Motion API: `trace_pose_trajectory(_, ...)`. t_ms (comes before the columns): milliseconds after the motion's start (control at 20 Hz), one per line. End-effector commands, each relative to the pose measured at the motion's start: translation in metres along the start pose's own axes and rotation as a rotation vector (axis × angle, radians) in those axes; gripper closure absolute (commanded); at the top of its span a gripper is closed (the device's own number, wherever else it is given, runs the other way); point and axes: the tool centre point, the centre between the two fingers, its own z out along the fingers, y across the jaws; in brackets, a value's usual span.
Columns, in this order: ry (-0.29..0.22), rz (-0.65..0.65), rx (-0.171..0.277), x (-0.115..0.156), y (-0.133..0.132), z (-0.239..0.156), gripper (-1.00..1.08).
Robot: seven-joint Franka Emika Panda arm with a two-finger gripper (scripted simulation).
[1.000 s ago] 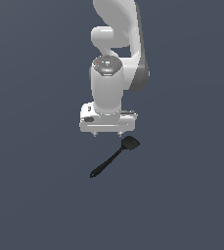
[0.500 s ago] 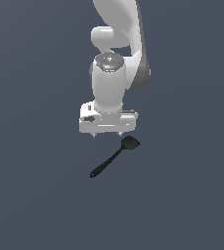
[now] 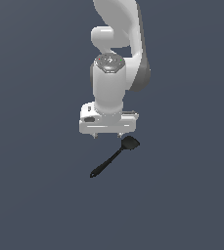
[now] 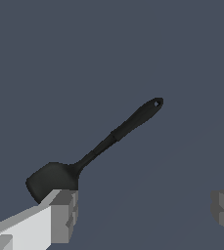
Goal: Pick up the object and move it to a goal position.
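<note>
1. The gripper (image 4: 143, 210) hangs above the dark surface (image 3: 35, 195), fingers (image 4: 59, 215) spread wide, grasping nothing.
2. The black spatula (image 3: 112, 158) lies flat just below it; its blade (image 4: 50, 180) sits beside one fingertip, handle angled away.

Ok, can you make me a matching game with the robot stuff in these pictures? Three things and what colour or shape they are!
Things:
1. spatula
2. gripper
3. floor

Descriptions:
A. plain dark blue-grey all over
B. black, with a long thin handle
C. white and grey, fingers wide apart

Pairs: 1-B, 2-C, 3-A
</note>
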Motion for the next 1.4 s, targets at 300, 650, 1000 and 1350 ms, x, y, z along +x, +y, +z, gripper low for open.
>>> trace_pose_trajectory(300, -0.007, 0.116, 0.011, 0.003, -0.007, 0.016, -0.92)
trace_pose_trajectory(650, -0.02, 0.286, 0.022, 0.006, -0.017, 0.039, -0.92)
trace_pose_trajectory(1000, -0.035, 0.477, 0.029, 0.008, -0.027, 0.066, -0.92)
trace_pose_trajectory(1350, -0.049, 0.658, 0.03, 0.009, -0.037, 0.091, -0.92)
